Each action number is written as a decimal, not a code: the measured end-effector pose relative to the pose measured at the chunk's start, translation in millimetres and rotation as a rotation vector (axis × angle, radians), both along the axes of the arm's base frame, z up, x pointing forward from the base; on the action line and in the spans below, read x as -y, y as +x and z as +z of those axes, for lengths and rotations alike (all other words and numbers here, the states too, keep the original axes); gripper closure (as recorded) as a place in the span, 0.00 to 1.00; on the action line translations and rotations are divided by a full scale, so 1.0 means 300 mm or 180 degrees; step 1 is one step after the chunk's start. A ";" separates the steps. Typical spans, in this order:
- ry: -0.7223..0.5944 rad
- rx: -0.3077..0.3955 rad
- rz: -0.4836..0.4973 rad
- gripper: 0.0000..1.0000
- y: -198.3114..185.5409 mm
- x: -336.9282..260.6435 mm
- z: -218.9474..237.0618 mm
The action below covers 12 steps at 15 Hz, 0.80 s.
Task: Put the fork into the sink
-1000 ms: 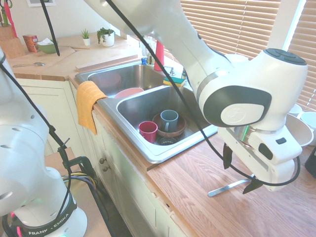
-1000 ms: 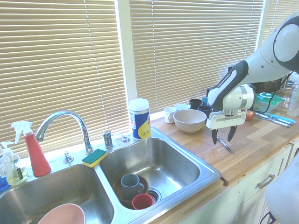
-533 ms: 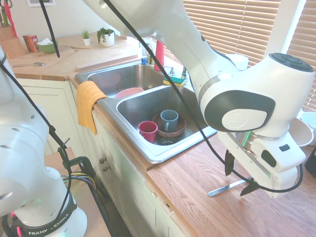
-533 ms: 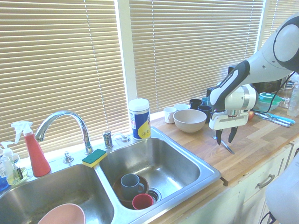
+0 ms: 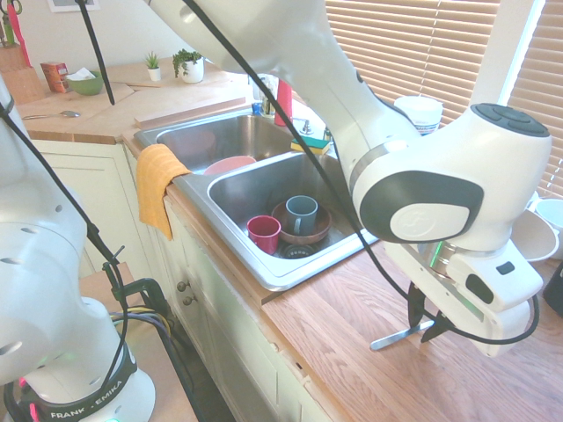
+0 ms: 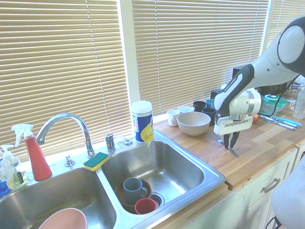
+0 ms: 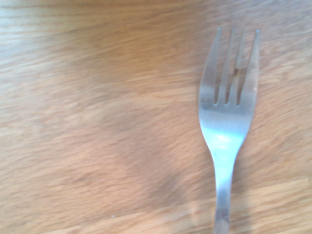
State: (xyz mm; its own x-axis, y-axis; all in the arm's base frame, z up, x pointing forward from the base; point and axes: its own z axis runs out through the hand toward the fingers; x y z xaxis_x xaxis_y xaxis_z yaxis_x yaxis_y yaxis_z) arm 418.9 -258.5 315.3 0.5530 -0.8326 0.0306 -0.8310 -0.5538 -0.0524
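Counting from left to right in the second exterior view: one red spray bottle (image 6: 37, 157); one steel sink (image 6: 217, 179) with two basins, the left holding one pink bowl (image 6: 64, 221), the right one brown bowl (image 5: 323, 232), one blue-grey mug (image 6: 133, 191) and one red mug (image 6: 145, 205); one curved chrome faucet (image 6: 76, 118); one green-and-yellow sponge (image 6: 96, 161); one white-lidded tub (image 6: 142, 123); two white mugs (image 6: 172, 117); one large pale bowl (image 6: 193, 123); one gripper (image 6: 230, 143); one fork (image 6: 233, 152).

The fork is slim, shiny and silver, with four tines and a narrow neck. It lies on the wooden worktop (image 6: 257, 155), outside the sink. The gripper's fingers are a little apart, about the fork's handle; whether either touches it cannot be told.

Lettering on the white arm (image 5: 422, 198) includes "EMIKA". The tub carries a blue-and-yellow label, its print too small to read.
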 end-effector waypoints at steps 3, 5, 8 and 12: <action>-0.0006 0.0013 0.0021 1.00 0.000 0.003 0.000; -0.0008 0.0027 0.0026 1.00 0.002 0.002 0.002; 0.0029 0.0062 -0.0014 1.00 0.010 -0.001 0.009; 0.0040 0.0214 -0.0056 1.00 0.024 0.015 0.129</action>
